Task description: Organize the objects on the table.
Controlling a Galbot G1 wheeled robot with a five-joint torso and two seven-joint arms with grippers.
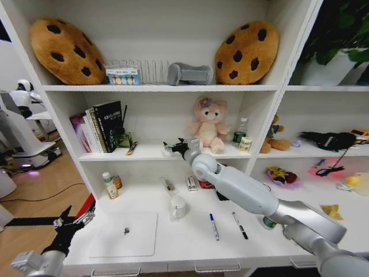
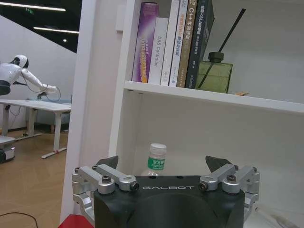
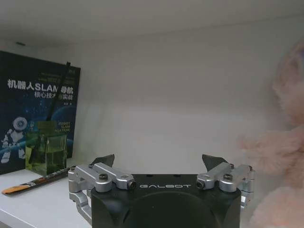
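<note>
On the white table (image 1: 190, 242) a silver laptop (image 1: 138, 239) lies shut at the front left, with a small dark logo (image 1: 126, 231) on its lid. A blue-capped pen (image 1: 214, 226) and a black pen (image 1: 240, 225) lie side by side right of centre. A small white-capped bottle (image 1: 109, 186) (image 2: 156, 151) stands at the back left. My left gripper (image 1: 75, 215) (image 2: 162, 164) hovers open and empty off the table's left end, facing that bottle. My right gripper (image 1: 174, 148) (image 3: 158, 161) is raised to the middle shelf, open and empty, between the books and a pink plush toy (image 1: 209, 124) (image 3: 280, 156).
A white mug (image 1: 177, 206) stands mid-table, with small items behind it by the back wall. Books (image 1: 98, 127) (image 2: 171, 42) and a green diffuser bottle (image 2: 213, 76) (image 3: 45, 152) fill the shelf's left part. Cookie cushions (image 1: 63, 49) sit on top. Another robot (image 1: 20, 133) stands far left.
</note>
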